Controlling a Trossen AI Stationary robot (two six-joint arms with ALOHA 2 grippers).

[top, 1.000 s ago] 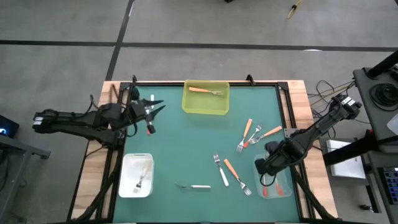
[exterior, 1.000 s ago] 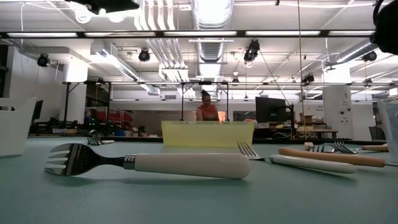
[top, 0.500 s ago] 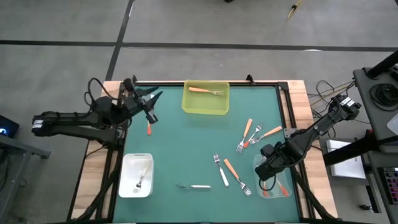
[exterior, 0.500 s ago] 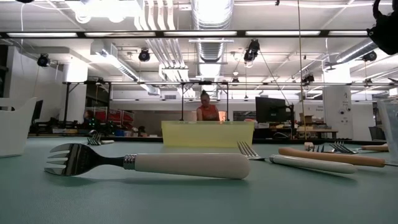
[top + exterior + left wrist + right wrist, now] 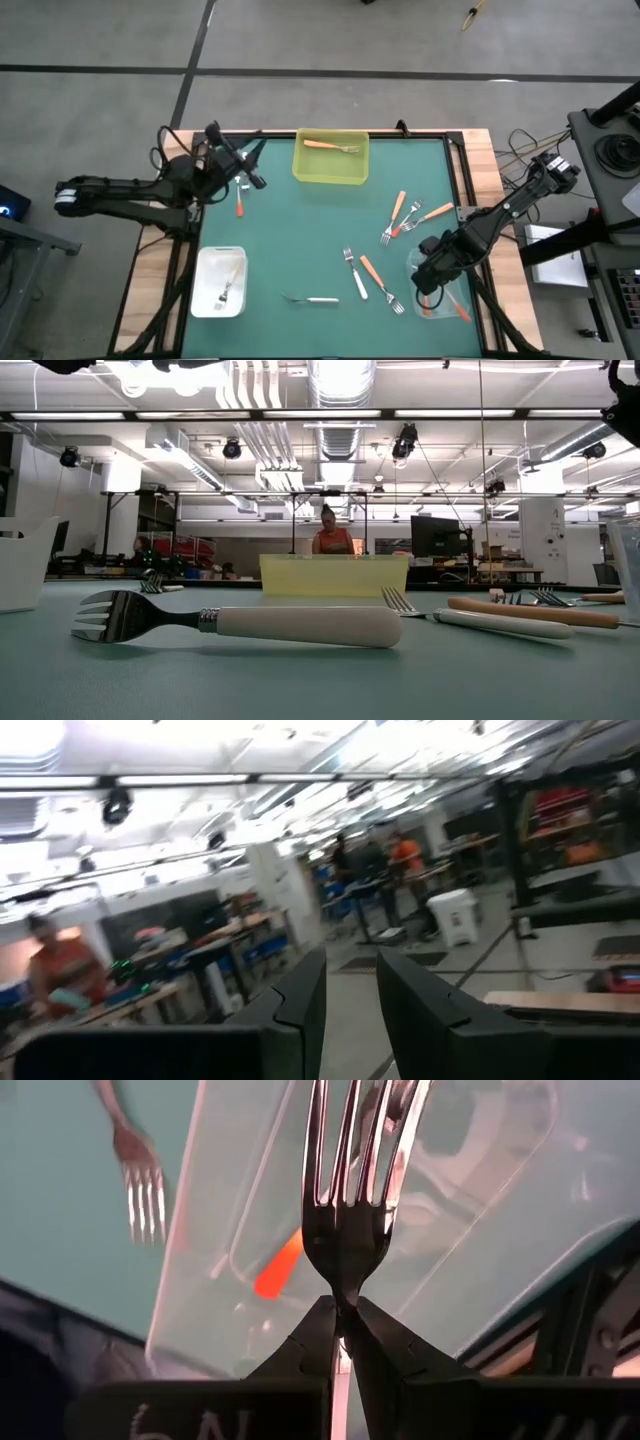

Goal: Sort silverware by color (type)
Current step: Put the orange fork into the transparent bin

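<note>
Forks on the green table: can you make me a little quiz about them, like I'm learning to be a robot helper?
1. True or false: the yellow bin holds a white-handled fork.
2. What is the right hand gripping? A) a spoon B) a metal-tined fork C) nothing
3. How many forks lie in the white bin?

Key:
1. False. It holds a light orange fork.
2. B
3. One
</note>
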